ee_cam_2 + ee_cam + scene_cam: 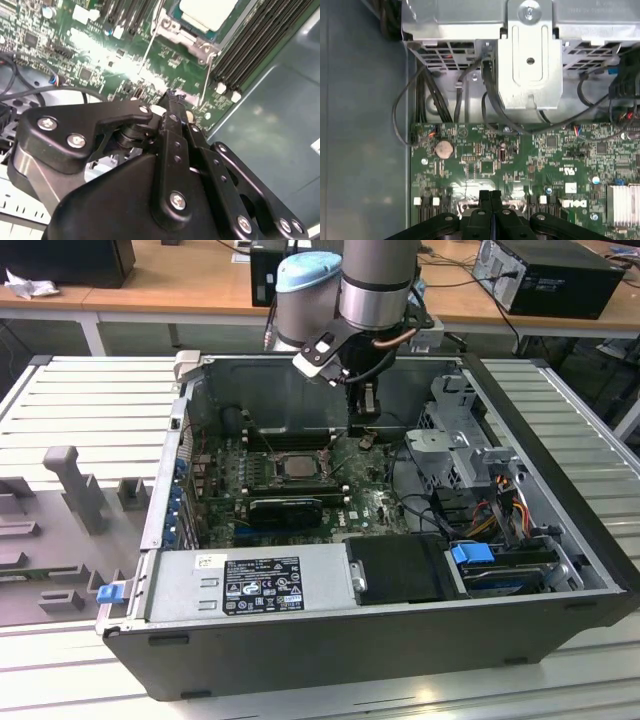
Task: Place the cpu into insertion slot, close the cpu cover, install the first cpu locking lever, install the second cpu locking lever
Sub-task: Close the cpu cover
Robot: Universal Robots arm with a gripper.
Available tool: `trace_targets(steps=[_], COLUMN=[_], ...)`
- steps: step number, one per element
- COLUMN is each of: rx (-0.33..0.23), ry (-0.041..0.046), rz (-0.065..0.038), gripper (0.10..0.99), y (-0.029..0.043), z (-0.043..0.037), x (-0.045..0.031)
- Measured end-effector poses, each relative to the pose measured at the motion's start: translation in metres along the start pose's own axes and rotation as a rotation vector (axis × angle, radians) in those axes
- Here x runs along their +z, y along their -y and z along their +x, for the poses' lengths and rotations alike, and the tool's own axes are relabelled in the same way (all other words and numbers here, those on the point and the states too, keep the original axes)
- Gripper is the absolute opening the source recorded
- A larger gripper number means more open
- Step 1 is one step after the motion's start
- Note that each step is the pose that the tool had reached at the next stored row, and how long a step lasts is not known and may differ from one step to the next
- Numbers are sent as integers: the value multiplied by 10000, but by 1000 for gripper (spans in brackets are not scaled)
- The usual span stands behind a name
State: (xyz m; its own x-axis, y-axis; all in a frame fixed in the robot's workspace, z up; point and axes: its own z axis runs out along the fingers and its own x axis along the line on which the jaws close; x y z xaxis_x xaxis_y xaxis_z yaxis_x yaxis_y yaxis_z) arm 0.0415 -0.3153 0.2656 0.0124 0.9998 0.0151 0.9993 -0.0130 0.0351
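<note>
The cpu (298, 466) lies in its socket on the motherboard (370, 502), its pale silver top showing in the second wrist view (207, 12). The silvery cpu cover (176, 31) frames it. A thin wire locking lever (149, 46) sticks up and out from the socket, unlatched, and so does a second lever (208, 71). My gripper (365, 433) hangs over the board near the case's back wall, at the exterior view's right of the socket. Its black fingers are pressed together with nothing between them, as both wrist views show (170, 96) (490, 195).
The open computer case (300, 640) lies on a slatted table. A metal drive cage (530, 65) with loose cables (405, 110) stands beside the board. RAM slots (260, 40), a coin battery (443, 148), a heatsink (622, 202) and the power supply (250, 585) surround the socket.
</note>
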Motion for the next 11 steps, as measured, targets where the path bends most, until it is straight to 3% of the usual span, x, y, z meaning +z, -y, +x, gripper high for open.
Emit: trace_targets(steps=[6, 11], rx=[-243, -271], ry=[-8, -6], rz=[44, 136], gripper=[106, 106], y=[-144, -137], z=[2, 0], x=[51, 127])
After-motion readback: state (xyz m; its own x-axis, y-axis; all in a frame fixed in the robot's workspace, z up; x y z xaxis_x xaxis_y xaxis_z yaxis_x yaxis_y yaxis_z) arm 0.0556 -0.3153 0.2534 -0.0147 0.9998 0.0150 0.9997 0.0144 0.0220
